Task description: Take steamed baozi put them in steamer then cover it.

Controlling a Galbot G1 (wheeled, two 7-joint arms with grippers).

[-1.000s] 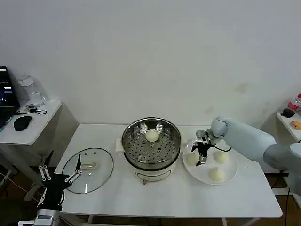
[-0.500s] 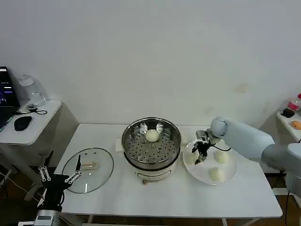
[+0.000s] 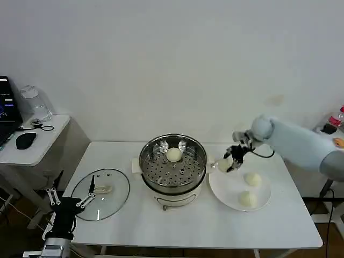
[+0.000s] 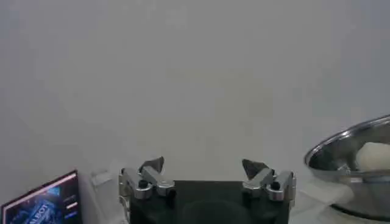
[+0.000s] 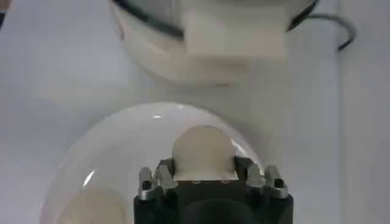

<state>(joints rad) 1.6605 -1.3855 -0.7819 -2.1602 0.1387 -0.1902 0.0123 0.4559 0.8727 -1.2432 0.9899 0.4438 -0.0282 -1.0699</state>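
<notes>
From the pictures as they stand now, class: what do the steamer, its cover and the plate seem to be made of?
The steamer: polished metal, probably stainless steel, with a mirror-bright wall, a perforated tray and a white base, perhaps plastic.
The cover: clear glass by the look, since the table shows through it, with a metal rim.
The plate: glossy white, ceramic or plastic; the look leaves that open.

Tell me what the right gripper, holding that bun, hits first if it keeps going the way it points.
Probably the white plate under the right gripper and its baozi; the steamer lies beyond. Depth unclear.

Right gripper raised, jaws clamped.
</notes>
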